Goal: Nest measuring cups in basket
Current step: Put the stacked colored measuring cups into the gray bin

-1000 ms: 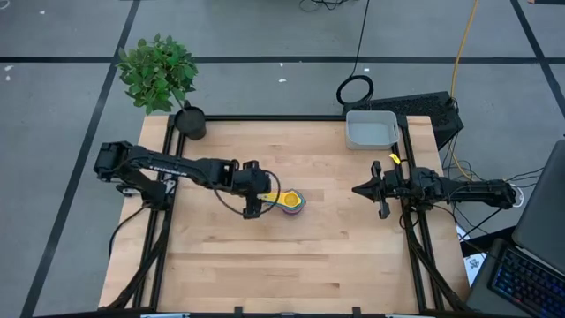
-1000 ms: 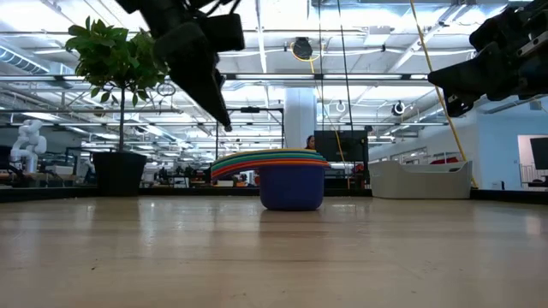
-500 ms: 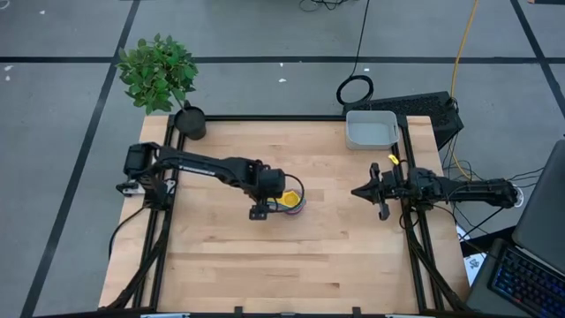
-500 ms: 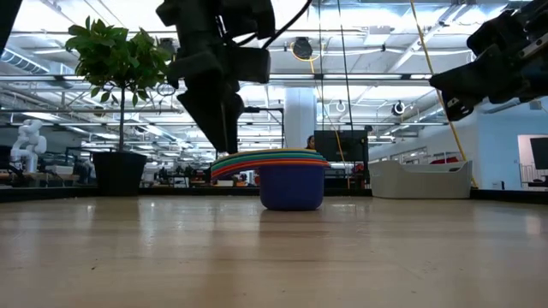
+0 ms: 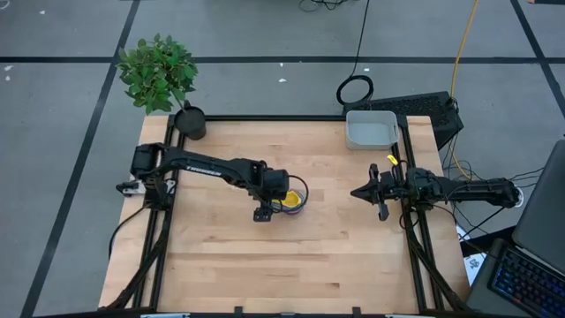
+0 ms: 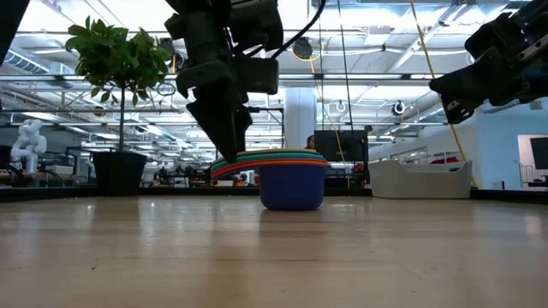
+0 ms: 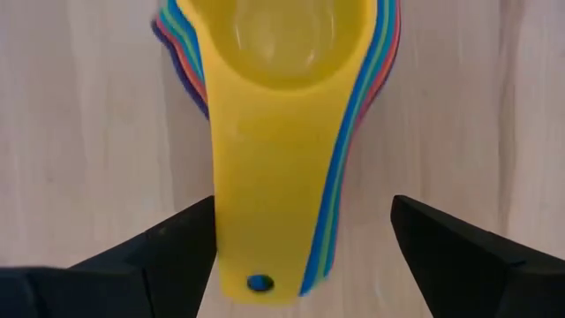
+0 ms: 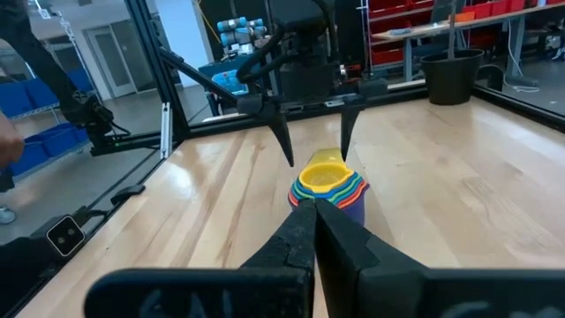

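Left tool (image 5: 265,207) spread wide, one finger (image 7: 150,256) on either side of the stacked handles, not touching them. Hangs over the handle end of the cups (image 5: 291,200), fingertips down beside the handles in the low view. Cups nested in one stack near the middle of the worktop (image 5: 229,265), yellow cup (image 7: 278,53) on top, blue, green, orange and red rims showing under it, dark blue cup (image 6: 291,186) at the bottom, standing on the wood. Handles fanned slightly, yellow one uppermost with a small hole near its end.

Right tool (image 5: 374,192) held above the worktop's right side, well apart from the stack, fingers (image 8: 305,243) pressed together, pinching nothing, pointing toward the cups.

Basket (image 5: 371,131) at the far right corner of the worktop, well apart from the stack. Potted plant (image 5: 163,79) at the far left corner.
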`<state>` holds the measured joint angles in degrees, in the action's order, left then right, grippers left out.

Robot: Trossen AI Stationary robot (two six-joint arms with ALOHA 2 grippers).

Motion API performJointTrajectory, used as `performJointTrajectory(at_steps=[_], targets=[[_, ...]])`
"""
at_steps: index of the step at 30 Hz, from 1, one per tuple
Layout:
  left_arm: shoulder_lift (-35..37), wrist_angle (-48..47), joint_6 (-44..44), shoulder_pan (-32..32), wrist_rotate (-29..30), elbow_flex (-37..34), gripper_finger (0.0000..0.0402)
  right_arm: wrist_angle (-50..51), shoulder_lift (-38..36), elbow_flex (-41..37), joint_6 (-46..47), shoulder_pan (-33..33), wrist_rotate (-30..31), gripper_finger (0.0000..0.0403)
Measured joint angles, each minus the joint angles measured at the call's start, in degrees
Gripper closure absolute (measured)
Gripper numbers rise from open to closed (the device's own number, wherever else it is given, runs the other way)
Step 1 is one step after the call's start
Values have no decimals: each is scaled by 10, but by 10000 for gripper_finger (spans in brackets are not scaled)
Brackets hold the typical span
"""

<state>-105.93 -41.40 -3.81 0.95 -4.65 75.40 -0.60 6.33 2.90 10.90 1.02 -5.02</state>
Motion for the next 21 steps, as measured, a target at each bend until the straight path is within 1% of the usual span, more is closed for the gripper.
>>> performJointTrajectory(at_steps=[7,10,15,21], targets=[[-9,4,0,2,0,-1,69,0,7,0,1,0,1,403],[-26,22,0,3,0,1,69,0,7,0,4,0,1,403],[-57,24,-3,3,2,-1,69,0,8,0,7,0,2,403],[-60,25,-7,3,11,-1,69,1,13,0,6,0,2,403]])
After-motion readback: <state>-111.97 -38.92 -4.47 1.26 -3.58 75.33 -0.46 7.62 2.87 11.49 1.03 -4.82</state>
